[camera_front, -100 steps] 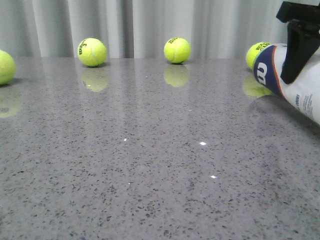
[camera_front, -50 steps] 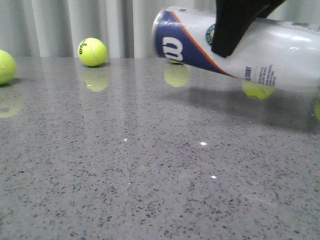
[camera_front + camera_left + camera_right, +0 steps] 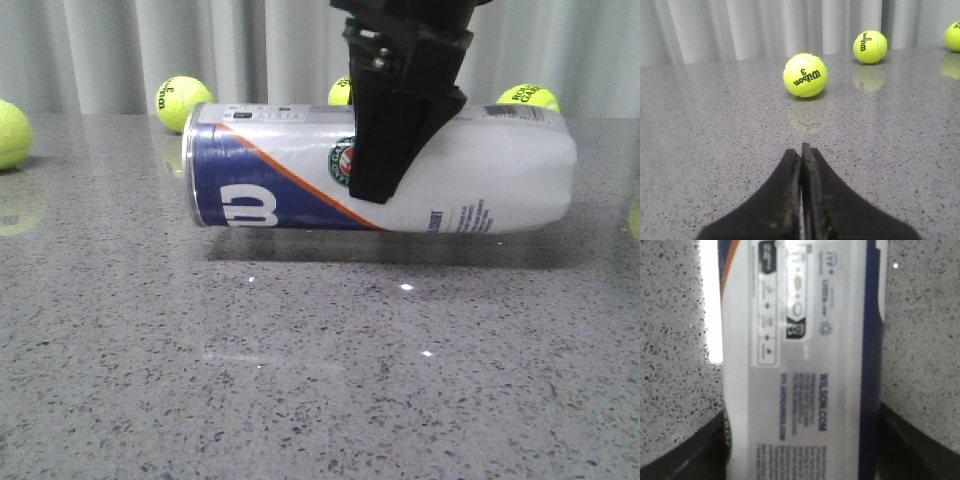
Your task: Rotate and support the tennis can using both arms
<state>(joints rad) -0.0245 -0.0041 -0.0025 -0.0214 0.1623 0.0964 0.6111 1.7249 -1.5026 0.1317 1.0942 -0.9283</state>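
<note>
The tennis can (image 3: 270,170) lies level and low over the grey table, navy W end to the left, white end to the right. I cannot tell whether it touches the table. My right gripper (image 3: 388,160) comes down from above and is shut on the can's middle, one finger covering part of the round badge. In the right wrist view the can (image 3: 800,340) fills the gap between both fingers (image 3: 685,455). My left gripper (image 3: 801,150) is shut and empty over bare table, away from the can. It is not in the front view.
Yellow-green tennis balls sit along the table's far edge by the curtain: one at far left (image 3: 8,133), one at back left (image 3: 183,103), one behind the can at right (image 3: 525,95). A ball (image 3: 805,75) lies ahead of the left gripper, another (image 3: 870,46) beyond it.
The right gripper has carried the can from the right edge leftward to the centre and down close to the table, and turned it from tilted to level. The left gripper stays out of the front view.
</note>
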